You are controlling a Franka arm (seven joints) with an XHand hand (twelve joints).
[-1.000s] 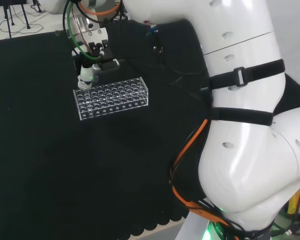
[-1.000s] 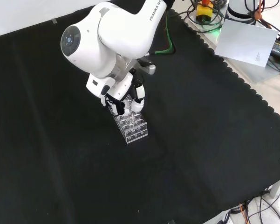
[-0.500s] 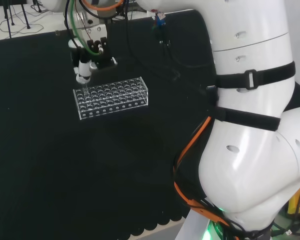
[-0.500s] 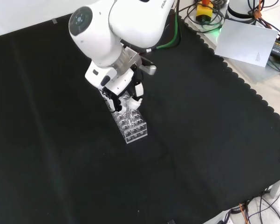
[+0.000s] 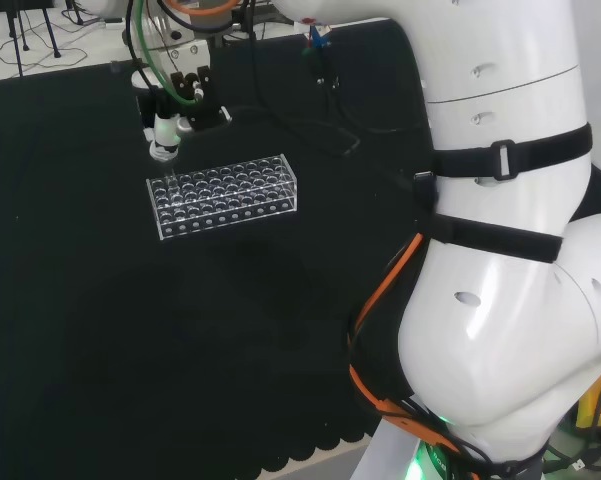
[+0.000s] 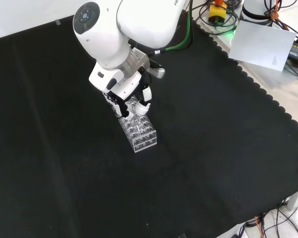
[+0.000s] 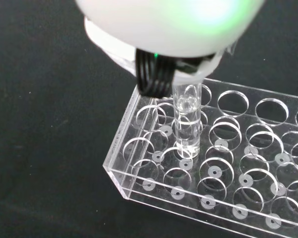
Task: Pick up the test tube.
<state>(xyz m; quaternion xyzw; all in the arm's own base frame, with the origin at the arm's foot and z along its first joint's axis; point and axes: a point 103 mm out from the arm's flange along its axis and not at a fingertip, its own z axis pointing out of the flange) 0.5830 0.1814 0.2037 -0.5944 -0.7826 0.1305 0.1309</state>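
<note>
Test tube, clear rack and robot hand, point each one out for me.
test tube (image 7: 187, 119), wrist view, on its clear wall above the rack.
clear rack (image 5: 225, 195), head view, on its top plate.
robot hand (image 6: 139, 105), front view, on a white finger.

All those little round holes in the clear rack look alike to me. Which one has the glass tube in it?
A hole near the corner of the rack, at the end under the hand. The test tube stands upright in it, pinched at its top; the other holes visible look empty.
</note>
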